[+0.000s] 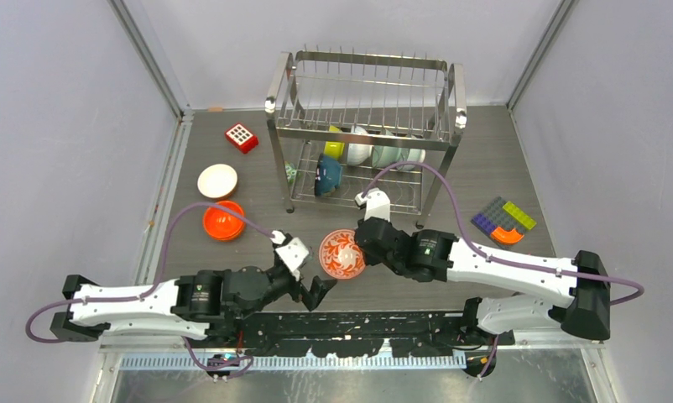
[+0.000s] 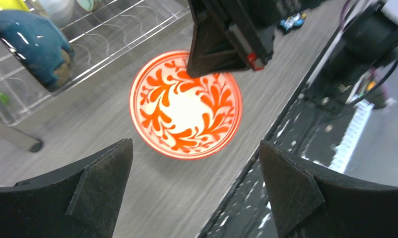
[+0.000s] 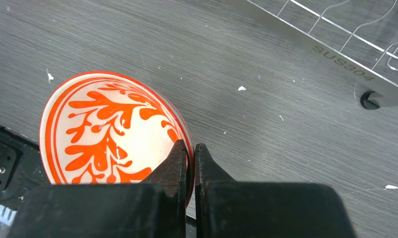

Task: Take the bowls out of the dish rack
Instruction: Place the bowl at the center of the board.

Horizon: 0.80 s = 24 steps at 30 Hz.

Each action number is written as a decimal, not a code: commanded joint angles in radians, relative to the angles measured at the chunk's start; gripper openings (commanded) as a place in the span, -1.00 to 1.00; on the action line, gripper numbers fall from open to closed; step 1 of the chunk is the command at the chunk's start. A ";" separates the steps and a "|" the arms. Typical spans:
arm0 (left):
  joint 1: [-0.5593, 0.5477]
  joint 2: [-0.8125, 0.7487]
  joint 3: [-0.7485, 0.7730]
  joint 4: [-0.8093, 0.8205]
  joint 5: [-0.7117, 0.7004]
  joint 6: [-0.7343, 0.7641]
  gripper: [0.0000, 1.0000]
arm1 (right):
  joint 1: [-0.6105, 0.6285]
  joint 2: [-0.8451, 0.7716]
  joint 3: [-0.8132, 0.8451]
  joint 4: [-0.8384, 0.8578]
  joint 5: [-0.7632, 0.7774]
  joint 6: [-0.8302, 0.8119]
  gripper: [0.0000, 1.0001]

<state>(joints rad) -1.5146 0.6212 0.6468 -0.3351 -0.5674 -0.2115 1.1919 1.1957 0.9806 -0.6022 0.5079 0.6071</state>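
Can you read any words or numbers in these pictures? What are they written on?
"SUS304": stamped on the bottom steel bar of the dish rack, in the right wrist view.
The red-and-white patterned bowl has only a leafy pattern, no letters.
Nothing else can be read.

Bright, even light; the patterned bowl (image 2: pixel 186 106) glows overexposed, and the left wrist view's edges blur softly.
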 commanded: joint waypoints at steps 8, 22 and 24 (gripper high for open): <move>0.030 0.139 0.090 -0.068 -0.355 -0.525 0.74 | 0.003 -0.008 -0.060 0.189 0.051 0.102 -0.99; 0.303 0.183 0.055 -0.158 -0.065 -0.835 0.27 | 0.005 0.001 -0.056 0.209 0.047 0.117 -0.99; 0.304 0.209 0.073 -0.166 -0.048 -0.830 0.27 | 0.006 0.004 -0.052 0.210 0.047 0.115 -0.99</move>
<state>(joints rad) -1.2152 0.7952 0.6842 -0.4946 -0.6579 -1.0080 1.1919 1.2064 0.8974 -0.4774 0.5190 0.6910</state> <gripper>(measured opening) 0.638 0.063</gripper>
